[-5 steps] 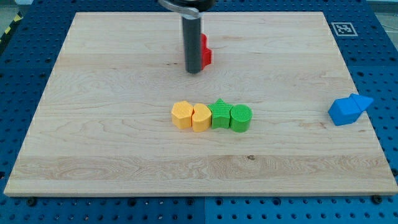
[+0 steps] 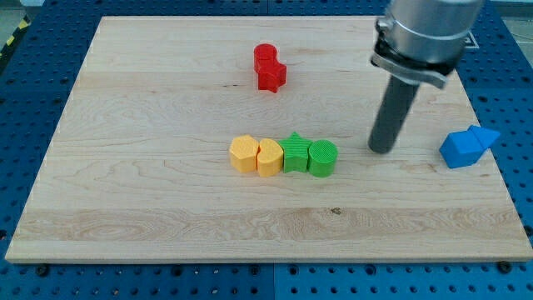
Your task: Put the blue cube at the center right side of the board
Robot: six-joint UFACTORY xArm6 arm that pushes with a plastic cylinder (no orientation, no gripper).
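Rod carried no gripper, so nothing held, only pushing possible; my tip [image 2: 382, 150] rested on surface [image 2: 150, 200], between green cylinder [image 2: 323, 158] and blue cube [image 2: 461, 150], apart from both.

Blue cube sat at view's right edge, about mid-height, touching second blue block [image 2: 483, 136] at its upper right; pair's long axis ran lower left to upper right; cube judged already roughly at goal.

Yellow blocks [image 2: 256, 155], green star [image 2: 295, 152] and cylinder formed touching row mid-board; red block [image 2: 269, 67] near top.
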